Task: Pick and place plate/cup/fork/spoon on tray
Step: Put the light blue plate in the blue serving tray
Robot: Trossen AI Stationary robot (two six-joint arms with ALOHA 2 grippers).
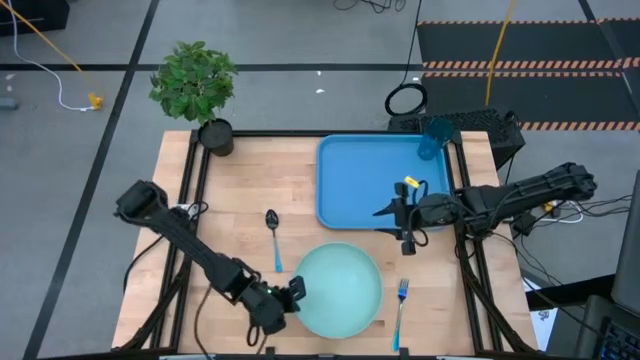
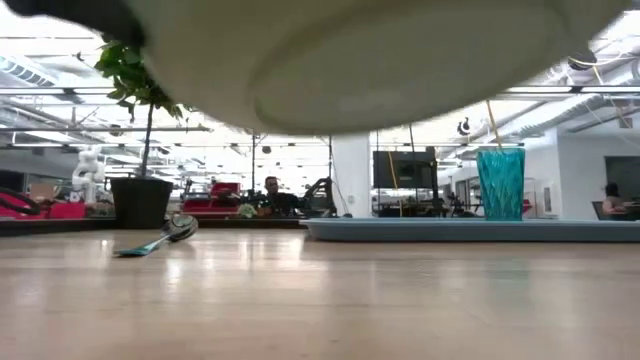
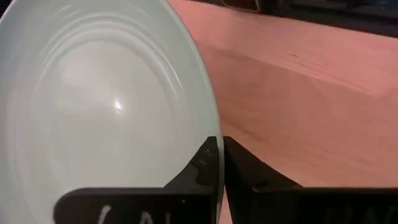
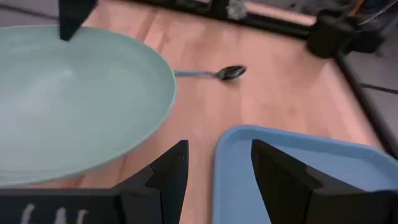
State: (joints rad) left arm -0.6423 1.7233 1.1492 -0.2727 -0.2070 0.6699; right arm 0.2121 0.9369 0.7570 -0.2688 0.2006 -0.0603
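Note:
The pale mint-green plate (image 1: 340,290) is up off the table near its front edge; the low view shows its underside (image 2: 380,50). My left gripper (image 1: 293,292) is shut on the plate's left rim. My right gripper (image 1: 395,222) is open and empty over the middle of the blue tray's near edge. The teal cup (image 1: 432,140) stands upright in the tray's far right corner. The spoon (image 1: 272,235) lies on the table left of the tray. The blue fork (image 1: 401,300) lies on the table right of the plate. My left gripper pinches the plate's rim (image 3: 213,134) between its two fingers, one finger on the upper face and one under it. The fingers come slanting down from the table's left side. The plate is lifted clear of the table, roughly level, as its underside in the low view shows.
A potted plant in a black pot (image 1: 215,135) stands at the table's far left corner. Bare wood lies between the spoon and the tray (image 4: 298,168). The table's dark frame rails run along both sides.

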